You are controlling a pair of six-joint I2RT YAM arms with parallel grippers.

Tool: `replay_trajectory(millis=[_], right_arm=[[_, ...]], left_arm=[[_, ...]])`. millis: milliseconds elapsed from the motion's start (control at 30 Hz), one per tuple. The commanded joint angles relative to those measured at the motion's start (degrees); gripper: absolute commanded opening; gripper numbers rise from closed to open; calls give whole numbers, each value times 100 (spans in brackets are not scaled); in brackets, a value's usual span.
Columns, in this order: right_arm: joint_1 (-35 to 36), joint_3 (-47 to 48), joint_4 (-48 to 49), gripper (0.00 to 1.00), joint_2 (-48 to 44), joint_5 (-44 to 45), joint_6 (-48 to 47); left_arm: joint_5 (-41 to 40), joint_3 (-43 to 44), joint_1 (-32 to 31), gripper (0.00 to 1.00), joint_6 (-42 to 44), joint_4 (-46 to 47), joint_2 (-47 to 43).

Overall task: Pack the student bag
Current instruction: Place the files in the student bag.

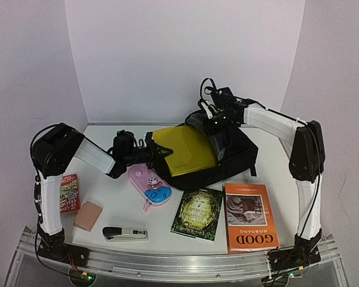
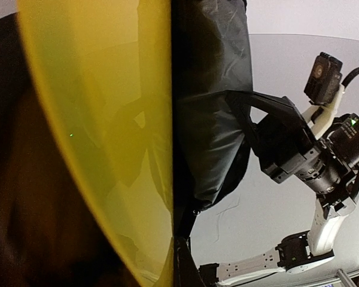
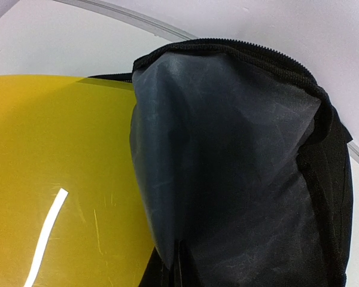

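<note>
Yellow folder partly in the bag, both pincers clenched.

The bag (image 1: 234,154) lies at the back centre of the table (image 1: 116,206) with its mouth facing left. The folder (image 1: 182,150) sits partly inside, its left part sticking out. The left pincer (image 1: 151,145) is clamped on the folder's outer edge, and the right pincer (image 1: 218,121) pinches the bag's upper flap and holds it raised. The right wrist view shows grey lining arched over the folder and the zip along the rim. The left wrist view shows the right arm at the flap. Only the top view shows what lies in front: pencil case (image 1: 149,185), green book (image 1: 197,213), orange book (image 1: 249,216), stapler (image 1: 124,234), red book (image 1: 69,192) and pink pad (image 1: 88,216). The table is white, with white walls (image 1: 185,54) around it.
</note>
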Motion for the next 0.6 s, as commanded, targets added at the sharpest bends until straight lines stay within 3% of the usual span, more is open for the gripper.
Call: replay_trajectory(millis=[0,200,567], right_arm=[[155,412,251,0,-369,-408,144],[185,454,250,0,-376,-442,313],[180,837,259,0,-224,-81,32]], left_arm=[[-93,676,-131,0,-328,1037,209],[-315,1292,-201,0,-323,548,569],[-789,3346,-303,0,42,-1726,1656]])
